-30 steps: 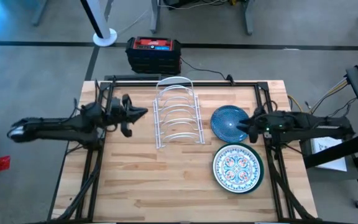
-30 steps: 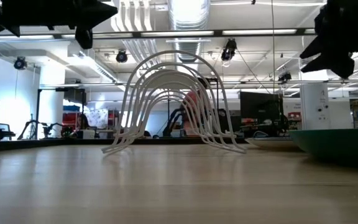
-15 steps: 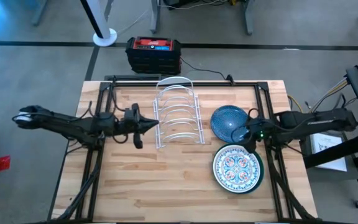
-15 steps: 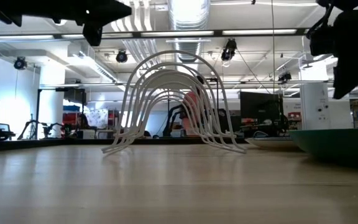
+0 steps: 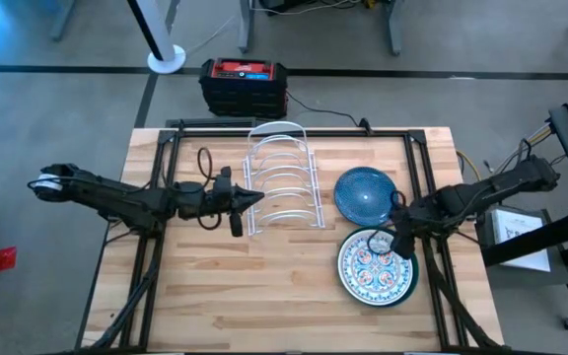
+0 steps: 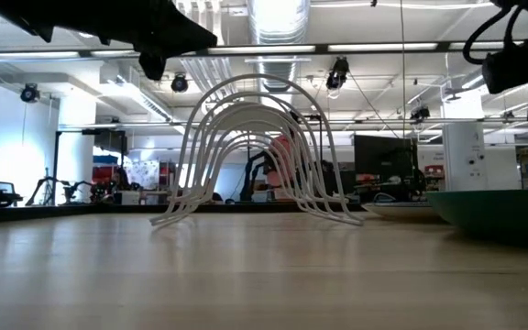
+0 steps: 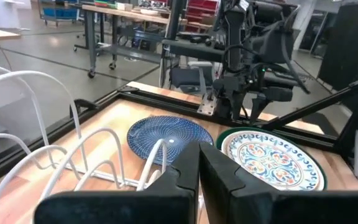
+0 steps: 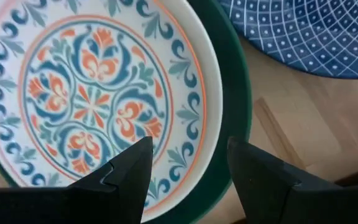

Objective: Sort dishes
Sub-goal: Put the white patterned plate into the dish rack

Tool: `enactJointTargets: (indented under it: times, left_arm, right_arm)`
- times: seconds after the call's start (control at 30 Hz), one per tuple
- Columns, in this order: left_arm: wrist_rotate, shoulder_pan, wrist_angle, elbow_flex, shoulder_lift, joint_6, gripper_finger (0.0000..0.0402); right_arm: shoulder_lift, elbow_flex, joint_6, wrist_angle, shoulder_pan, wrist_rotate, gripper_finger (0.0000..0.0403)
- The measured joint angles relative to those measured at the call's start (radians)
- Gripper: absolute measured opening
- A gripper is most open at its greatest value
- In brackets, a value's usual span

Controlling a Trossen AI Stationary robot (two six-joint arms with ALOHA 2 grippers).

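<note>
The high view looks straight down on the whole surface [image 5: 264,286] from well above. The low view sits at surface height, facing level across it through the wire rack [image 6: 255,151] into the room. The left wrist view looks across the surface past the rack toward the floral plate [image 7: 272,158]. The right wrist view looks down, close over that same floral plate and the blue plate [image 8: 309,31].

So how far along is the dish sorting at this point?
Barely started. Done: nothing shows in the white wire rack. In hand: the open right pincer hangs over the rim of the floral plate, which sits on the green plate; it holds nothing. The shut left pincer is beside the rack. Left: both those plates and the blue plate, flat on the table.
</note>
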State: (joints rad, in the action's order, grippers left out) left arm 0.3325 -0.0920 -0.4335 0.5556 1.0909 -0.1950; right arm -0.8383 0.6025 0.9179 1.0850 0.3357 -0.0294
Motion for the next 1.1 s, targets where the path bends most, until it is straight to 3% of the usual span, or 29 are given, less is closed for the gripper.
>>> enactJointTargets:
  times: [0.5,1.1]
  left_arm:
    - [-0.001,0.0,0.004,0.007,0.019,0.003,0.0]
    - [-0.002,0.0,0.023,0.005,0.02,0.003,0.0]
  right_arm:
    - [-0.226,-0.004,0.033,-0.017,0.007,0.055,0.0199]
    - [-0.237,-0.048,0.007,-0.112,0.007,0.049,0.0199]
